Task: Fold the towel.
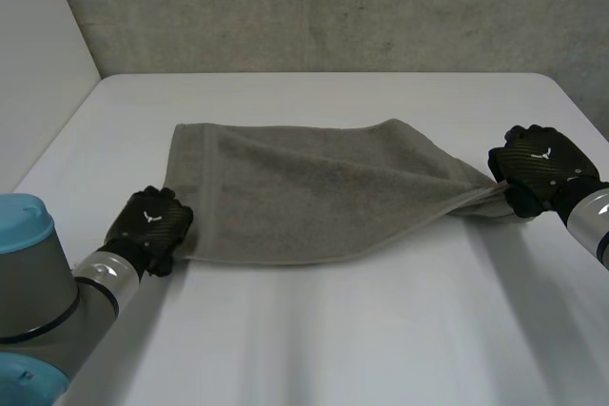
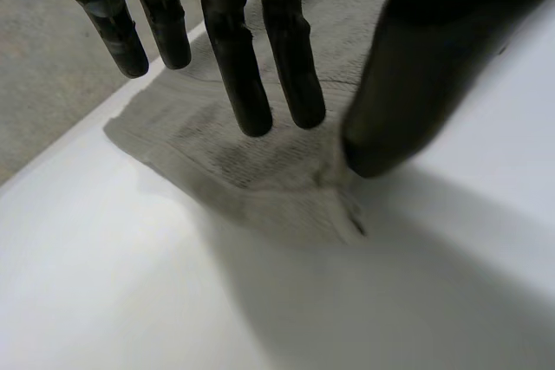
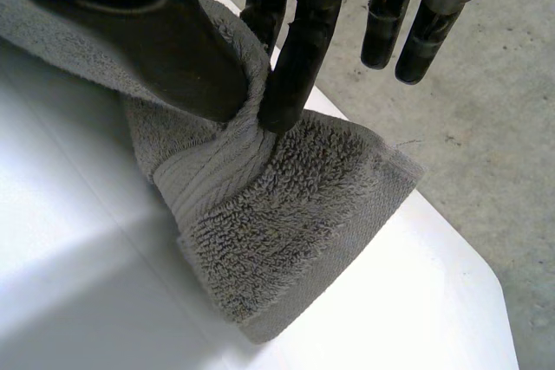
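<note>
The grey towel [image 1: 314, 192] is seen spread across the middle of the white table [image 1: 381, 349]. Most of it lies flat, and its right end is bunched to a point near the table's right edge. That bunched end is pinched by the right robot hand [image 1: 540, 170]. In the right wrist view the cloth is clamped between the thumb and two fingers, while the other fingers [image 3: 408, 32] are left straight and clear of it. The left robot hand [image 1: 147, 225] is placed at the near left corner. In its wrist view the fingers [image 2: 234, 58] are held straight and spread above the towel, the thumb tip is set against the corner, and nothing is gripped.
</note>
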`<control>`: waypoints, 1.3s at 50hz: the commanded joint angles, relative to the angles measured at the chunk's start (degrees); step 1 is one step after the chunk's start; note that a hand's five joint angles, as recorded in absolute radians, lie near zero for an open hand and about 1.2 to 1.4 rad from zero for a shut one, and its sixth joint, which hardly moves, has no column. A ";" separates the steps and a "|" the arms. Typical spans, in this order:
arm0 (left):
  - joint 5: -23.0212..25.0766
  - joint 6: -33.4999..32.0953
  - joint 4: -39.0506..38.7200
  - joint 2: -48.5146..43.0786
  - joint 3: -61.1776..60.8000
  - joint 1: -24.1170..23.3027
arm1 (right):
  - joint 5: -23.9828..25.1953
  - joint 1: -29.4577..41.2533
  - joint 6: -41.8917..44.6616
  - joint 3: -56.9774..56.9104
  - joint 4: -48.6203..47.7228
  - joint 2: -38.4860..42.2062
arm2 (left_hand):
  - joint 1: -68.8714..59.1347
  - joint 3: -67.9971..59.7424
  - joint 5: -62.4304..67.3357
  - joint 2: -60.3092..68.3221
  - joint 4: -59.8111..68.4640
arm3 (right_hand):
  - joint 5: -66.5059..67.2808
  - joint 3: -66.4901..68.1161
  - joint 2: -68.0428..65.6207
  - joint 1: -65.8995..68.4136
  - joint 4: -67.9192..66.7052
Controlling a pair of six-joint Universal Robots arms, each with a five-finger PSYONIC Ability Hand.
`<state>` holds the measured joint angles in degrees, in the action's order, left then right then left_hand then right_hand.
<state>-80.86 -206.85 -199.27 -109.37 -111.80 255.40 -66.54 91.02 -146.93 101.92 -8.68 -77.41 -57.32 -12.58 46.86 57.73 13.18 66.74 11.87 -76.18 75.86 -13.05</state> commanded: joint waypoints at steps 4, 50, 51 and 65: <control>3.52 0.22 4.23 0.56 0.27 0.71 | 0.00 -0.67 0.16 -0.58 0.16 -0.46 | -22.68 2.58 23.14 22.27 -3.18 | 3.26 -1.87 -3.82 4.14 3.05; 14.15 12.44 23.58 15.77 15.65 13.72 | 2.73 0.82 12.64 -13.76 20.46 -5.91 | -22.68 2.58 23.14 22.27 -3.18 | 3.26 -1.87 -3.82 4.14 3.05; 14.16 12.44 23.58 15.77 15.65 13.72 | 2.90 1.17 11.51 -13.50 20.03 -6.17 | -22.68 2.58 23.14 22.27 -3.18 | 3.26 -1.87 -3.82 4.14 3.05; 6.54 14.02 15.06 -1.09 38.46 6.97 | -4.37 7.06 11.84 -36.04 0.45 9.72 | -22.68 2.58 23.14 22.27 -3.18 | 3.26 -1.87 -3.82 4.14 3.05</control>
<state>-68.32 -193.64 -180.47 -102.54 -86.71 267.01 -65.72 95.44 -135.82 79.15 2.46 -74.78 -75.11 -12.58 66.32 76.50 13.19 66.77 11.87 -76.18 75.87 -13.05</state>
